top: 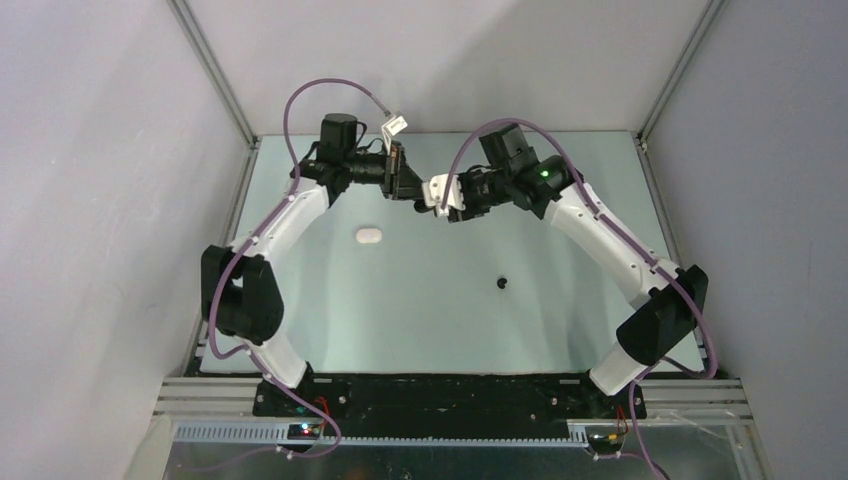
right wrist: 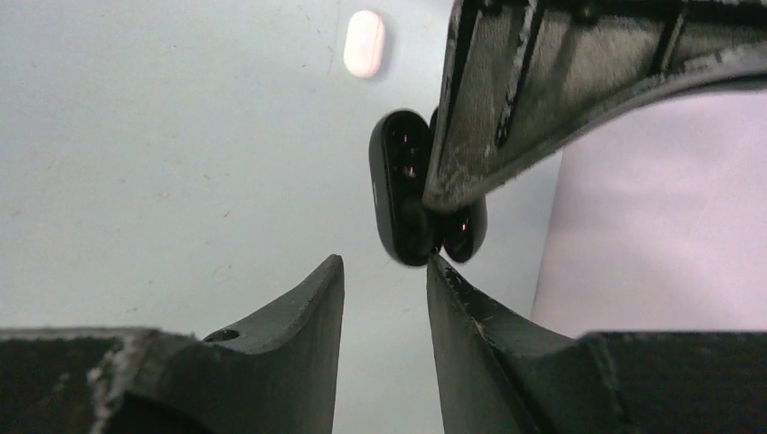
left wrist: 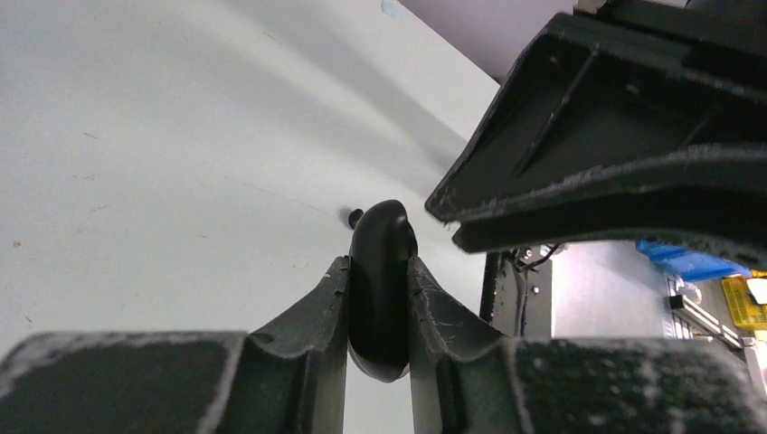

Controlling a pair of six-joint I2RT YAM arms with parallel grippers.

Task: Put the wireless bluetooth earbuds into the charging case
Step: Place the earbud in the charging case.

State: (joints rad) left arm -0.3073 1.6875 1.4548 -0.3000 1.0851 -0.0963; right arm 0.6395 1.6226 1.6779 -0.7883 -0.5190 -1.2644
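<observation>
Earbud (top: 502, 283): one tiny black bud lay alone on the tabletop (top: 430, 330), right of centre and well apart from both arms. It showed as a small dark speck in the left wrist view. No other buds could be made out.
Black case (left wrist: 380, 235): held between the two arms toward the far side of the tabletop. In the right wrist view it showed two glossy rounded halves side by side. Whether anything sat inside could not be told.
Left gripper (left wrist: 378, 262): clamped tight on the black case, one finger on each flat side. The rounded end of the case stood proud of the fingertips.
Right gripper (right wrist: 384, 267): parted by a narrow gap with nothing between the fingers. Its tips pointed at the lower end of the black case, just beside it.
White case (top: 369, 235): pill-shaped, lay flat on the tabletop left of centre, near the left gripper but apart from it.
Tabletop: pale grey-green, walled on three sides by plain white panels.
</observation>
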